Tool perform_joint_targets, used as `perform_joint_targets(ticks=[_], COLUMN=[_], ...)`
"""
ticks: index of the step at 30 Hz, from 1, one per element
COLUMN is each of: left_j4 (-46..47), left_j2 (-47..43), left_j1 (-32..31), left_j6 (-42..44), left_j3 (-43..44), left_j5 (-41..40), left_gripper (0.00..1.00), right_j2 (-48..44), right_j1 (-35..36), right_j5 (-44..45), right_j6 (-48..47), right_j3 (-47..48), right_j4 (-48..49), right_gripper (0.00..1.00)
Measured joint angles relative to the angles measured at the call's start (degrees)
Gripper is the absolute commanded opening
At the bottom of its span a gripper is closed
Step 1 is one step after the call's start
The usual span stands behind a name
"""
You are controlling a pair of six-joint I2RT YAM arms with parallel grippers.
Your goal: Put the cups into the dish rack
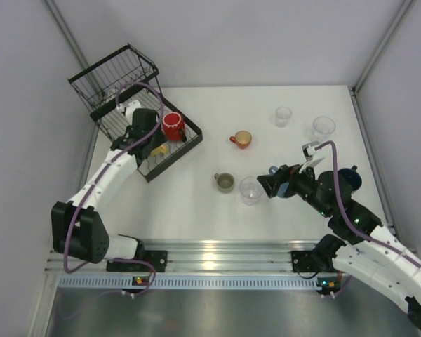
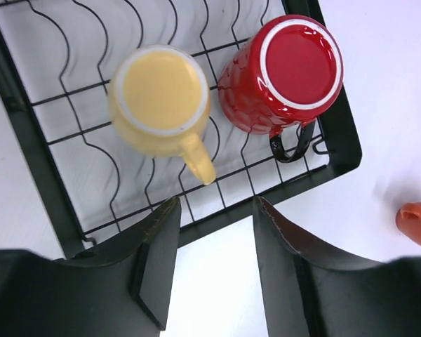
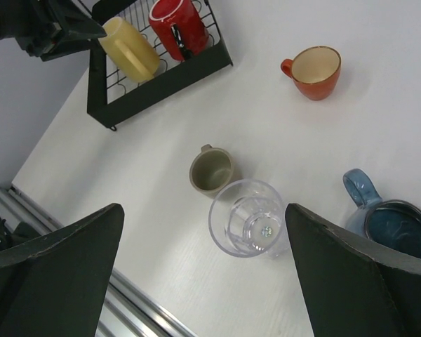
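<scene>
The left arm (image 1: 109,172) had white link shells, black joint housings and a bulky black shoulder block. A purple cable (image 1: 65,246) ran along it. The right arm (image 1: 379,246) was the same white-and-black build, also cabled in purple, with a small green light on it. The left gripper (image 2: 210,260) had matte black, wedge-shaped fingers with scuffed edges. The right gripper (image 1: 270,184) had broad black fingers. Black bases sat on a silver rail (image 1: 217,253).

From above: left arm (image 1: 112,165) reaches toward 1 o'clock. left gripper (image 2: 215,210) points down, fingers partway apart, nothing between them. right arm (image 1: 358,225) forearm runs toward 10 o'clock. right gripper (image 3: 203,214) spread wide, empty.
</scene>
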Motion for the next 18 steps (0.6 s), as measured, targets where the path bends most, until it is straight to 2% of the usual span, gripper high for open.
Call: perform_joint_targets(ticks=[4,5,7,13,18], left_j4=[-0.20,-0.13,-0.22,0.04,0.20], left_j2=[-2.47,-2.84,-3.50,-1.16,8.24], left_j1=[2.08,3.43,6.86,15.45,16.65], left_j6=[1.90,2.29,2.56,3.06,3.02], left_j3=[-0.81,-0.81,-0.81,-0.42,1.75], left_j5=[-0.87,-0.87,-1.14,-1.20,-0.11], left_gripper=[0.30,0.16,0.02,0.00,0.00], right_j2=[0.48,0.61,0.85,1.40,1.38], right_j1=[0.00,0.00,0.00,0.00,0.00], right_j5=[0.24,0.31,0.33,0.37,0.50], right_j6=[0.09,0.17,0.50,0.96,0.94], right_j3=[0.04,0.04,0.04,0.04,0.07], right_j4=[-0.11,-0.17,-0.24,-0.24,-0.44], right_gripper=[0.99,0.99,0.99,0.99,0.99])
